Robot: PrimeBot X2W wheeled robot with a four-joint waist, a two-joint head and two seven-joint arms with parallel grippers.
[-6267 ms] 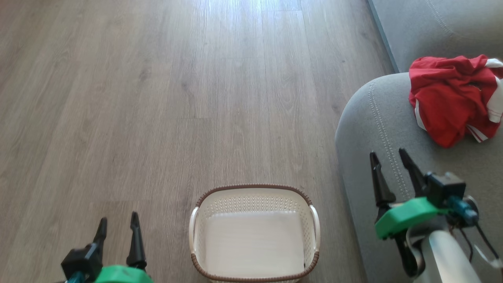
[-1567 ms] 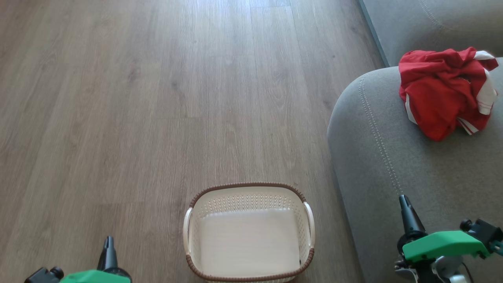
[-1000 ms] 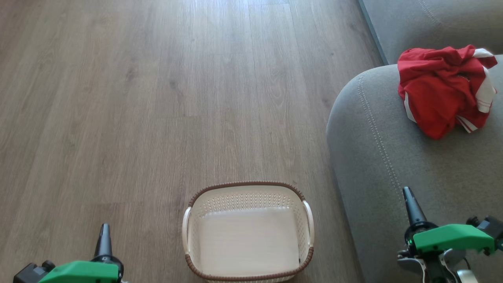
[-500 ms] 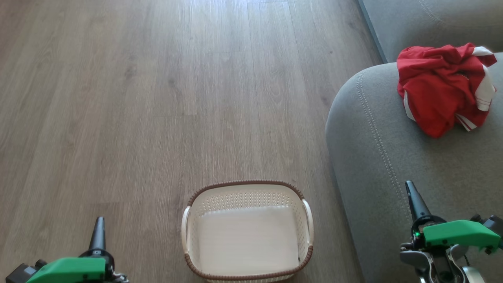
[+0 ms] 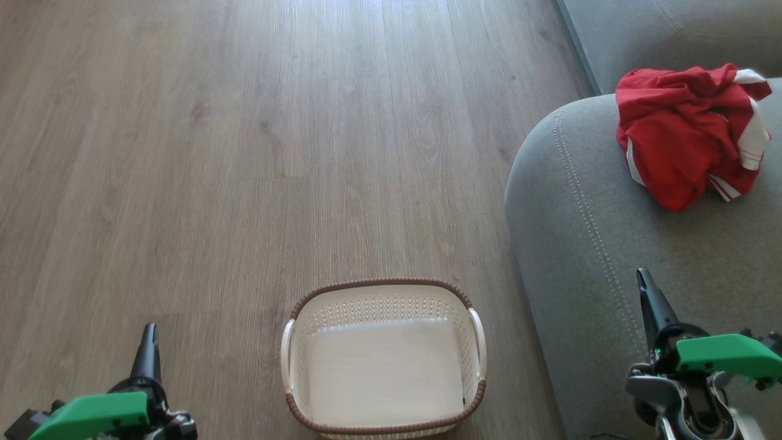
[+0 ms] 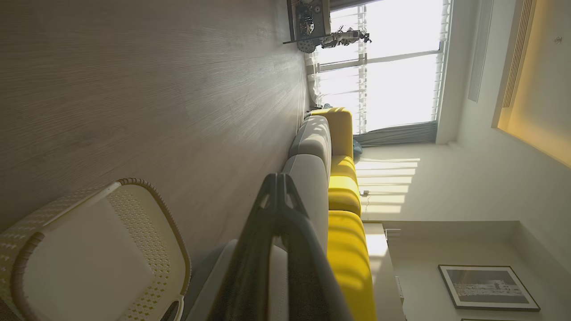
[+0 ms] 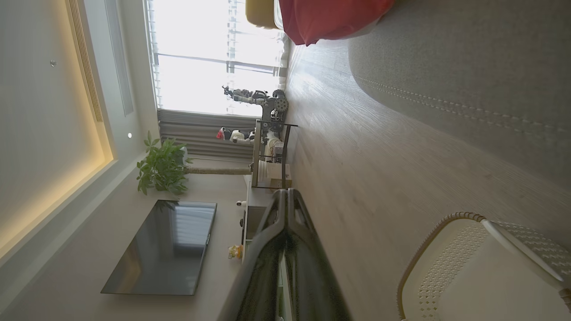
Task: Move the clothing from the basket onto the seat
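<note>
Wooden floor (image 5: 244,153) stretches ahead, my left gripper (image 5: 148,331) pressed fully together on nothing, the basket (image 5: 379,283) in the middle (its pale bottom showing), then my right gripper (image 5: 643,276), likewise closed and empty, near the seat (image 5: 580,244) where the clothing (image 5: 678,134) lies crumpled.

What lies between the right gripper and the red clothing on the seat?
In the head view, the seat's bare grey fabric runs from the shut right gripper up to the clothing; no object lies between them.
</note>
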